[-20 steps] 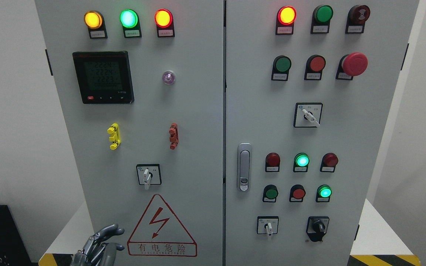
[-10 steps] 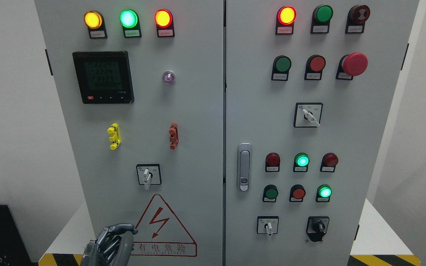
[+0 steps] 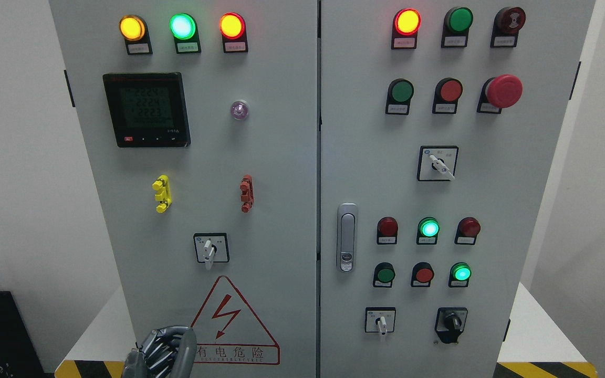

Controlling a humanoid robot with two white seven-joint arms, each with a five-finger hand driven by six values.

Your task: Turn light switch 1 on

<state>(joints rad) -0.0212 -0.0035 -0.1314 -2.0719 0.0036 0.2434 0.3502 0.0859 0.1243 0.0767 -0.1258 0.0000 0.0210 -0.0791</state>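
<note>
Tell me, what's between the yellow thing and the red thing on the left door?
Nothing. In the head view, the door is bare gray metal between the yellow clip and the red clip.

Grey two-door cabinet (image 3: 281,157) fills view. Left door: yellow, green, red lamps lit along top; digital meter (image 3: 146,109) below them; yellow clip (image 3: 162,193) and red clip (image 3: 247,193) mid-door; rotary switch (image 3: 210,248) with white handle pointing down; red triangle warning sign (image 3: 227,324) beneath. Left hand (image 3: 163,349) at bottom edge, fingers curled, holding nothing, just left of warning sign, well below rotary switch. Right door: pushbuttons, lamps, red mushroom stop button (image 3: 503,91), door handle (image 3: 346,237).
</note>
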